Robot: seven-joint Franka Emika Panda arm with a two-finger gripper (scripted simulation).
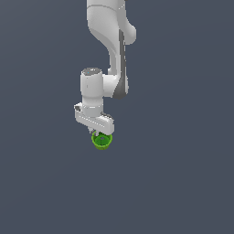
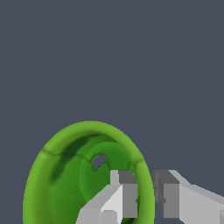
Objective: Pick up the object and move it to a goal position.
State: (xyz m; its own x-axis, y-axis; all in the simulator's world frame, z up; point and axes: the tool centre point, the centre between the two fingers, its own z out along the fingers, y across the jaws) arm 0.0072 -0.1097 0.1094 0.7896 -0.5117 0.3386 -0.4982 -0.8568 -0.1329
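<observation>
The object is a small bright green round cup (image 1: 102,141) with a darker green inside. It hangs right under my white gripper (image 1: 98,132) in the middle of the exterior view. In the wrist view the cup (image 2: 65,175) fills the lower part of the picture, and its open mouth faces the camera. My gripper (image 2: 146,187) straddles the cup's rim, with one finger (image 2: 124,192) inside the cup and the other (image 2: 168,194) outside it. Both press on the wall. The frames do not show whether the cup rests on the surface or is held above it.
A plain dark grey-blue surface (image 1: 183,183) surrounds the arm on all sides. No other object, container or goal marker shows in either view.
</observation>
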